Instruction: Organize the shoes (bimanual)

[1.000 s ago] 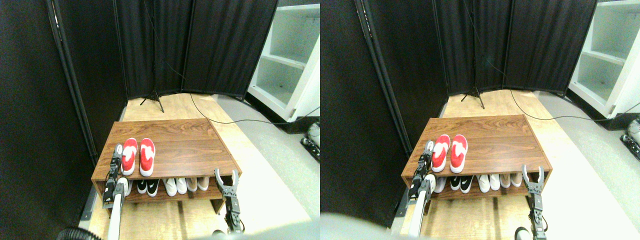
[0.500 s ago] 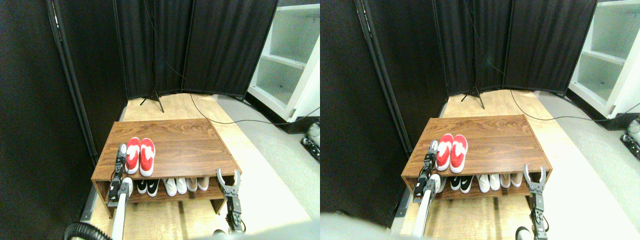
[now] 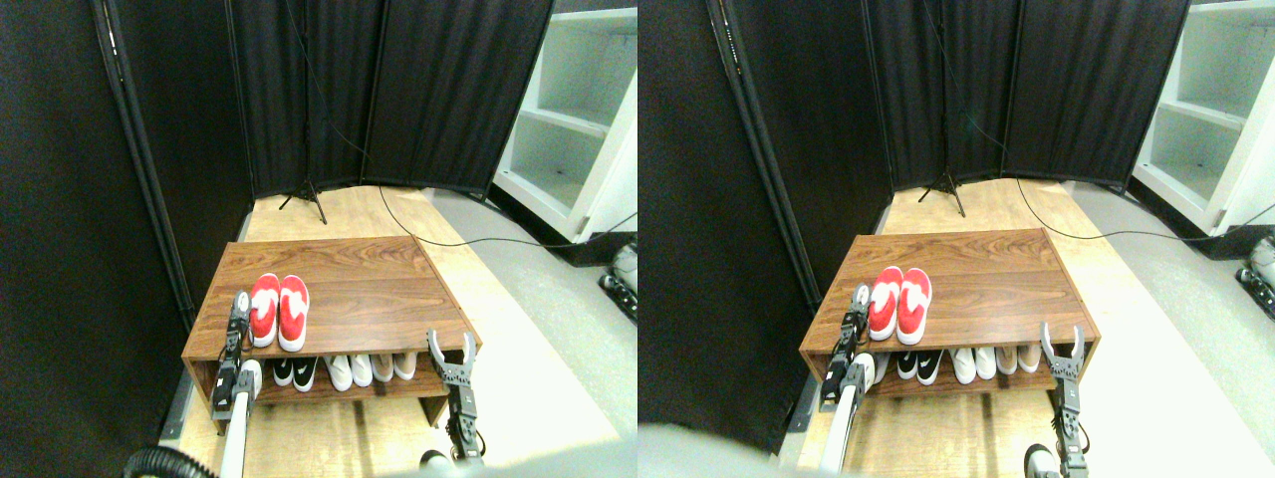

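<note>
Stereo pair view, left half: the shoes (image 3: 278, 311), a bright red pair with white patches, lie side by side and touching on the left part of a brown wooden shoe rack's (image 3: 369, 289) top, toes pointing toward the upper part of the frame. Just left of them, the left claw (image 3: 239, 304) reaches up over the rack's front left edge, its tip right beside the left shoe's outer side; whether its jaws are spread or closed cannot be told, nor whether it touches the shoe. At lower centre right, the right claw (image 3: 451, 348) stands upright in front of the rack's front right corner, its two jaws spread wide in a fork with nothing between them, well apart from the red pair. Under the rack's top, a row of white, black-and-white and beige shoes (image 3: 344, 369) sits on the lower shelf. Black curtain panels (image 3: 398, 90) fill the upper frame, and a white cabinet (image 3: 578, 119) stands at upper right.
</note>
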